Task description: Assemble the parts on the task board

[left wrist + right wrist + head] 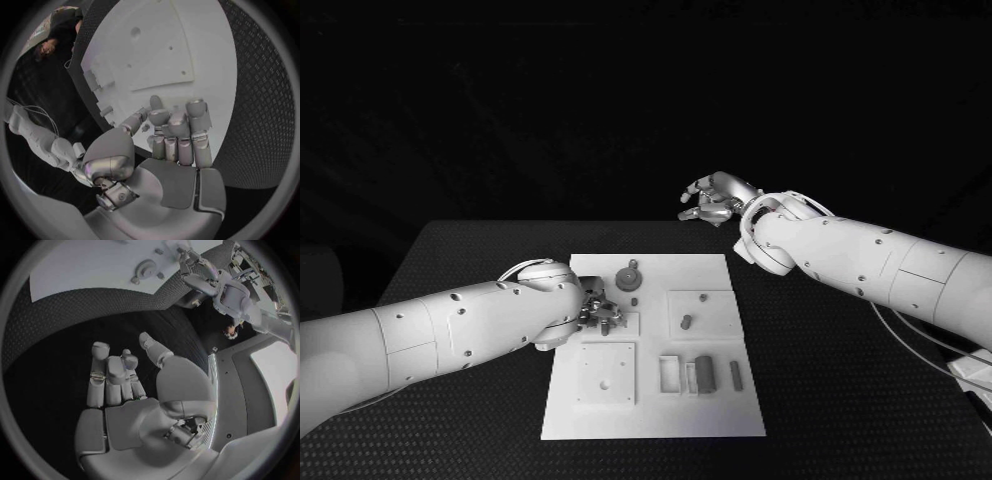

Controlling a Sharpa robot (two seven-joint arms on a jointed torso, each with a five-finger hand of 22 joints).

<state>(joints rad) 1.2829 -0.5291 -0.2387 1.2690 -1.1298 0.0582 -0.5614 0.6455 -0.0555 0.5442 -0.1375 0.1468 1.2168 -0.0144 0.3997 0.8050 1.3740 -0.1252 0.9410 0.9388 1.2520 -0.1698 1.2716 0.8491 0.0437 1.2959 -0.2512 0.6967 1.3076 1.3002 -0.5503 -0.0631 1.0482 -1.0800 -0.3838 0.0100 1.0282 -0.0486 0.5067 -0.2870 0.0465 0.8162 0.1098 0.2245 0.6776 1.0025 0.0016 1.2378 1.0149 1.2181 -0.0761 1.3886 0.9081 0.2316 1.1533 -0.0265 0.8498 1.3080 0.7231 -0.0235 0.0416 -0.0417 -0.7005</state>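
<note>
We see a black table with a white task board lying flat at its middle; every place below is given relative to that board.

The largest things in sight are our two white arms. Our left arm reaches over the board's left edge, and its left hand sits low over the left middle of the board. In the left wrist view that hand's fingers lie side by side and curl toward the thumb, just above the board surface. We cannot tell whether a small piece is pinched between them or whether they only hover.

Our right arm crosses beyond the board's far right corner. Its right hand hangs past the far edge, well apart from the board and above the table, holding nothing, its fingers loosely curled with gaps between them.

On the board itself, a raised square plate sits near the left front. A round part with a disc shape stands near the far edge at the centre. A short peg stands in a square recess right of centre. Several small bar-shaped parts lie side by side near the front, right of the square plate.

We judge these parts to be light, rigid and smooth, so likely to slip or tip. We would take each by its opposite side faces with fingertips, gently and squarely.
</note>
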